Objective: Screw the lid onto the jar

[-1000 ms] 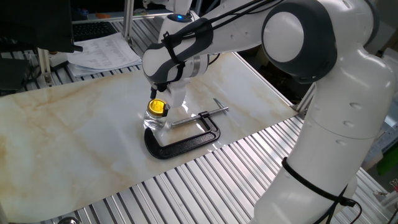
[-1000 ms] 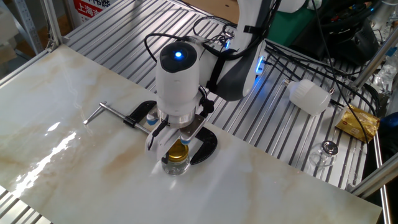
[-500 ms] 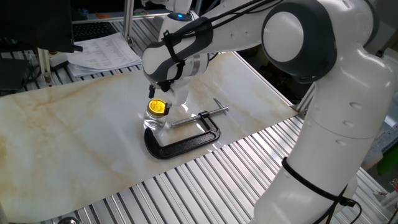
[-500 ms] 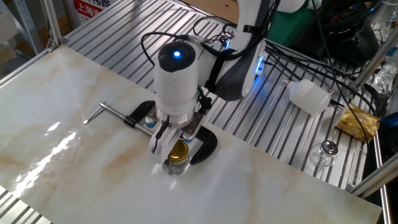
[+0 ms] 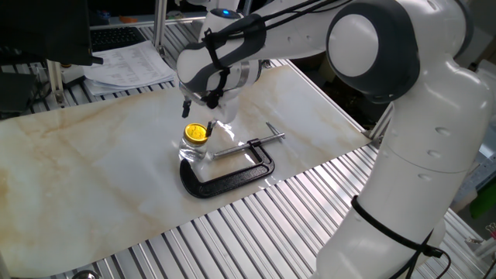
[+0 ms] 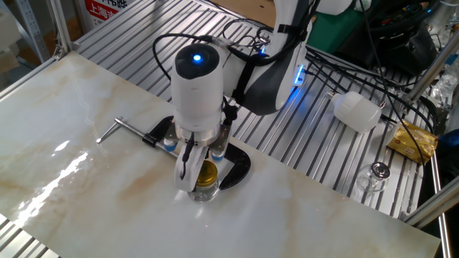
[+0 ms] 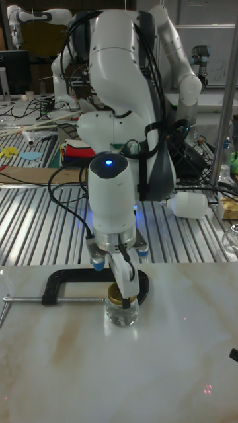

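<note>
One claw point(image 6: 199, 163) hangs just above the lid point(image 5: 197, 133), fingers spread a bit wider than the cap and not gripping it; one finger point(image 7: 128, 280) comes down in front of the jar in the tall view. The yellow lid sits on top of the jar point(image 7: 121, 312), a small clear glass one, upright on the marble table point(image 5: 93, 170). The jar stands inside the opening of a black C-clamp point(image 5: 232, 173) lying flat on the table, its silver screw point(image 6: 128, 127) pointing away.

marble-look tabletop point(image 5: 93, 163), ribbed metal bench point(image 6: 323, 154), cluttered lab behind
</note>
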Controlling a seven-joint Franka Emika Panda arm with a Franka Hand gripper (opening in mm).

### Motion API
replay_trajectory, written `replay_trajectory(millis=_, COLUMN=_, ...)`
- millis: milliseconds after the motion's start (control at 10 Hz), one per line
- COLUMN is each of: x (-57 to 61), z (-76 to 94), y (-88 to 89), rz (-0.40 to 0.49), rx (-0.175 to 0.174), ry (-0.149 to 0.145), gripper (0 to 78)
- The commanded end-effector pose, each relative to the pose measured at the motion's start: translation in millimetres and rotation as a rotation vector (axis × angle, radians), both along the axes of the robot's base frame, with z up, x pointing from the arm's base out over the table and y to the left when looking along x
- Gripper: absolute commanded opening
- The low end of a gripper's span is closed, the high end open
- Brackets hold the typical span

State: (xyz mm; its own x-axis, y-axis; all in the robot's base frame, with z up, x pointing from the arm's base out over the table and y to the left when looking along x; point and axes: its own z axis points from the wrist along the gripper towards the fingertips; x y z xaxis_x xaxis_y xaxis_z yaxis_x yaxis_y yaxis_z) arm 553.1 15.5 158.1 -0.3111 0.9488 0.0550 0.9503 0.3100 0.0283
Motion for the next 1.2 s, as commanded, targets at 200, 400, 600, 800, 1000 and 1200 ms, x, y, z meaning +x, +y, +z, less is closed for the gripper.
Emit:
replay_trajectory(millis=200, x=7.5, z=11.4, y=-0.4, rz=0.377, rx=-0.058, ry=0.055, gripper=77.1)
replay_trajectory(millis=400, x=5.8, z=11.0, y=2.3, rz=0.467, rx=-0.068, ry=0.122, gripper=77.1)
replay_trajectory(millis=600, x=3.3, z=12.5, y=4.7, rz=0.481, rx=-0.068, ry=0.134, gripper=77.1)
replay_trajectory(millis=800, x=-7.0, z=19.4, y=11.4, rz=0.580, rx=-0.072, ry=0.137, gripper=77.1)
replay_trajectory(millis=1000, x=-18.2, z=24.8, y=3.7, rz=0.671, rx=-0.065, ry=0.161, gripper=77.1)
replay_trajectory(millis=1200, x=-26.6, z=27.5, y=-3.5, rz=0.696, rx=-0.058, ry=0.177, gripper=77.1)
